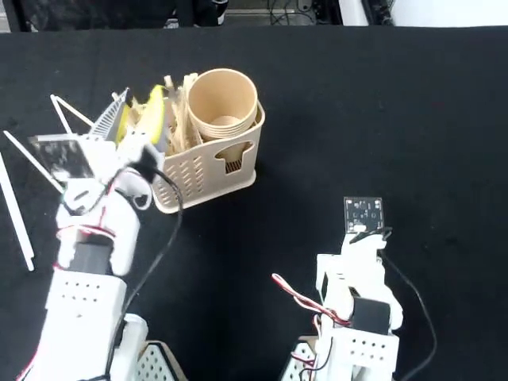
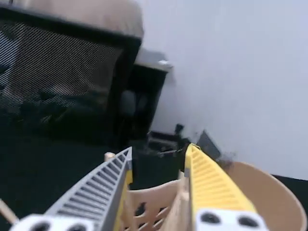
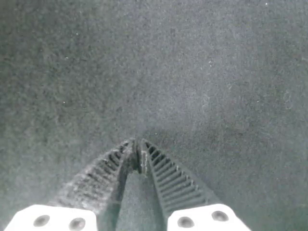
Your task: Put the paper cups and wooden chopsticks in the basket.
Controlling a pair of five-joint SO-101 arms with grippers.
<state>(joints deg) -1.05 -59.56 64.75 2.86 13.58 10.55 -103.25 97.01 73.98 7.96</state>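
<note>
The paper cups (image 1: 225, 97) are nested one in another, round and tan with a smooth rolled rim. They stand upright in the right compartment of the basket (image 1: 208, 171). The basket is beige plastic with rounded corners and rows of narrow slots cut in its wall. In its left compartment a bundle of wooden chopsticks (image 1: 181, 111) stands on end, light and straight, leaning a little.

The left gripper (image 1: 140, 94) is just above this bundle. Its jaws are spread apart and hold nothing; one finger is yellow, the other grey, and both are ribbed like small teeth. Its wrist view shows the gripper (image 2: 159, 151) over the basket rim (image 2: 154, 192).

Some thin pale sticks (image 1: 17, 208) lie flat on the black cloth (image 1: 357, 119) left of the basket.

The right gripper (image 3: 138, 149) is pressed together, tips touching, with nothing between, over the fuzzy cloth, well apart from the basket.
</note>
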